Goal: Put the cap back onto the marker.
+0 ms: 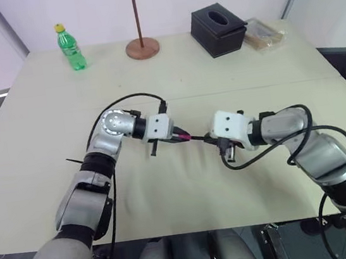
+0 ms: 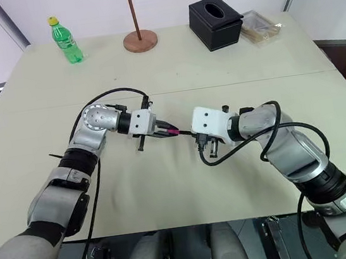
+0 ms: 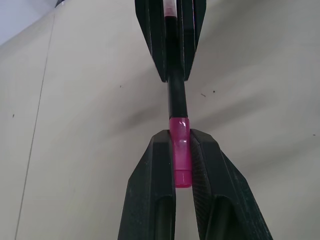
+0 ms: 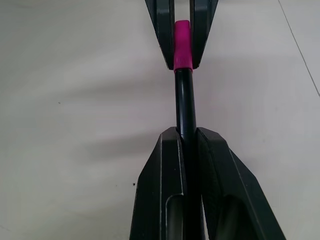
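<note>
I am seeing the left hand [image 3: 182,150] pinching the cap [image 3: 180,150] between its two black fingers, the pink cylinder sitting lengthwise in the grip with one end poking just past the fingertips. The right hand [image 4: 187,132] is pressing its fingers together on the marker [image 4: 185,100], whose dark shaft is running out from between them straight toward the cap. The two hands are facing each other tip to tip above the surface [image 1: 216,72], near its middle. The marker's free end is meeting the cap's open end and the two are lining up along one axis; I cannot tell how far the marker is seated inside. Relative to the cap, the black tissue box [image 1: 219,31], the green bottle [image 1: 70,47] and the round wooden stand base [image 1: 142,48] are all lying well apart, toward the surface's far edge.
</note>
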Tool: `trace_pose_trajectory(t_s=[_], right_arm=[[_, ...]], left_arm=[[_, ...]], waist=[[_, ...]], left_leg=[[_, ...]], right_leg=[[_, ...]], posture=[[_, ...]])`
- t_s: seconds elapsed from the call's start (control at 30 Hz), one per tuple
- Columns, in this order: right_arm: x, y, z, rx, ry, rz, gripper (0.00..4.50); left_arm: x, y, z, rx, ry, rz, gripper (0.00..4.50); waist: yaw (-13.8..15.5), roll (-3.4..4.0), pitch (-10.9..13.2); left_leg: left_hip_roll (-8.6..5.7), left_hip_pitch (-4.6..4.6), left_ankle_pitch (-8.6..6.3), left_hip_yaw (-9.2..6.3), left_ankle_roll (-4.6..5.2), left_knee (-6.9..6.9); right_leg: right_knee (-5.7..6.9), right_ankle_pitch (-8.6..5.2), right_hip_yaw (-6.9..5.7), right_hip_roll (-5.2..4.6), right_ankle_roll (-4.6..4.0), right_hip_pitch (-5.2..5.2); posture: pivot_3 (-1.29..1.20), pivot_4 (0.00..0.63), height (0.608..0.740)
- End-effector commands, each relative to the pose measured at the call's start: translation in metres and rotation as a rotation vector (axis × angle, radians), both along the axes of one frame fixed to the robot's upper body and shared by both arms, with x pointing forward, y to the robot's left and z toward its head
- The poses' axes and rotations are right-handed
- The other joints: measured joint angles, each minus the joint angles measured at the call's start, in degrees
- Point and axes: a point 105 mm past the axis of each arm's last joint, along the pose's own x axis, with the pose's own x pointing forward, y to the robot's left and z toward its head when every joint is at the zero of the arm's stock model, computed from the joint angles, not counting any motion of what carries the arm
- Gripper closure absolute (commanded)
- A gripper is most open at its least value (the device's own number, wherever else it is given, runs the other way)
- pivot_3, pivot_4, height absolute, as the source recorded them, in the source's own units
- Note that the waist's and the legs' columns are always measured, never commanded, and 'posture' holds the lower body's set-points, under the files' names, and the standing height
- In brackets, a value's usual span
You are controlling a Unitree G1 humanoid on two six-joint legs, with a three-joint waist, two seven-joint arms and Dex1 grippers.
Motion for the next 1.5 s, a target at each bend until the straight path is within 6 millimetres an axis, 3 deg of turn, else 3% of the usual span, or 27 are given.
trace_pose_trajectory(t_s=[0.03, 0.37, 0.5, 0.67, 0.87, 1.03, 1.27, 1.5], right_arm=[[-0.016, 0.037, 0.035, 0.058, -0.138, 0.177, 4.46], [-0.013, 0.035, 0.034, 0.059, -0.144, 0.162, 4.46], [-0.012, 0.028, 0.030, 0.041, -0.138, 0.146, 4.50], [-0.011, 0.011, 0.024, 0.015, -0.126, 0.099, 4.50], [-0.007, -0.031, 0.018, -0.044, -0.119, -0.010, 4.50], [-0.010, -0.062, 0.014, -0.036, -0.107, -0.117, 4.50], [-0.009, -0.079, 0.013, 0.102, -0.120, -0.284, 4.50], [-0.004, -0.123, 0.005, 0.253, -0.146, -0.678, 4.50]], left_arm=[[-0.011, -0.029, 0.009, -0.013, -0.037, -0.106, 4.50], [-0.011, -0.026, 0.007, -0.018, -0.017, -0.081, 4.50], [-0.010, -0.020, 0.006, -0.018, -0.002, -0.064, 2.75], [-0.013, -0.002, 0.004, -0.010, 0.033, -0.040, 0.14], [-0.013, 0.030, 0.006, 0.002, 0.074, 0.050, 0.05], [-0.006, 0.050, 0.022, -0.069, 0.099, 0.177, 0.05], [-0.003, 0.054, 0.030, -0.211, 0.219, 0.321, 0.05], [-0.013, 0.052, 0.026, -0.290, 0.315, 0.428, 0.05]], waist=[[0.00, 0.00, 0.00], [0.01, 0.00, 0.00], [0.10, 0.00, 0.00], [-0.13, -0.02, -0.01], [-0.02, -0.02, -0.01], [0.15, -0.02, -0.01], [-0.04, -0.01, -0.01], [0.16, 0.00, -0.02]], left_leg=[[0.00, 0.00, 0.00, 0.00, 0.00, 0.00], [0.00, 0.00, 0.00, 0.00, 0.00, 0.00], [0.00, 0.00, 0.00, 0.00, 0.00, 0.00], [0.02, -0.01, 0.00, -0.01, 0.00, 0.01], [0.06, -0.01, 0.00, 0.00, 0.00, 0.00], [0.08, -0.02, 0.00, -0.01, 0.00, 0.00], [0.10, 0.01, 0.00, 0.00, 0.00, 0.00], [0.09, 0.01, 0.00, 0.00, 0.00, 0.02]], right_leg=[[0.00, 0.00, 0.00, 0.00, 0.00, 0.00], [0.00, 0.00, 0.00, 0.00, 0.00, 0.00], [0.00, 0.00, 0.00, 0.00, 0.00, 0.00], [0.01, 0.00, 0.01, 0.01, 0.00, -0.01], [0.01, 0.00, 0.03, -0.01, 0.00, -0.03], [0.00, 0.00, 0.02, -0.05, 0.00, 0.01], [0.03, 0.00, 0.05, -0.03, 0.00, 0.01], [0.10, 0.00, 0.10, -0.07, 0.00, 0.00]], posture=[[0.00, 0.150, 0.740], [0.00, 0.150, 0.740], [0.00, 0.150, 0.740], [0.00, 0.150, 0.740], [0.00, 0.150, 0.740], [0.00, 0.150, 0.740], [0.00, 0.150, 0.740], [0.00, 0.150, 0.740]])
